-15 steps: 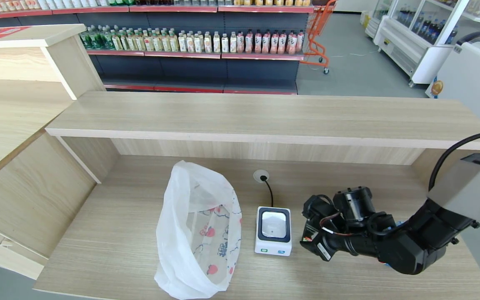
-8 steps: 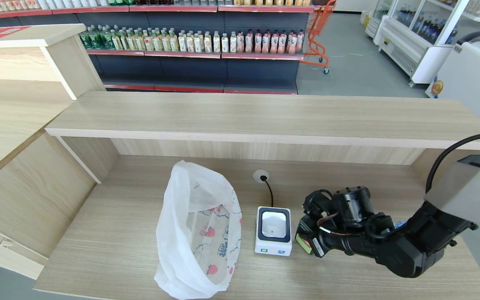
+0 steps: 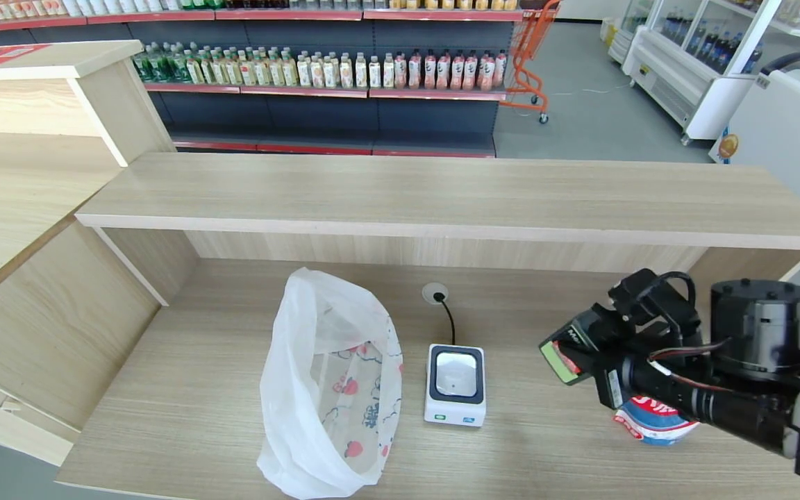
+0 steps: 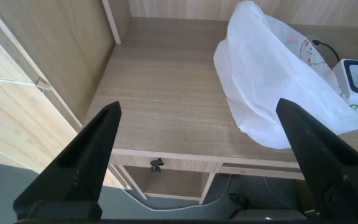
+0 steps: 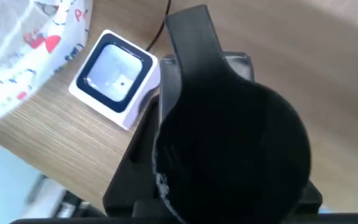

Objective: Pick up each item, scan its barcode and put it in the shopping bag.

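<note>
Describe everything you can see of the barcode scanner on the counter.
The barcode scanner is a small white box with rounded corners, plastic by the look. Its dark-framed glossy window faces up; a green and a blue mark sit on its near edge. It stands on the wooden counter, just right of the shopping bag, not touching it. A black cable runs from its back into a round hole. The right gripper, holding a green-edged item, is apart on its right.
</note>
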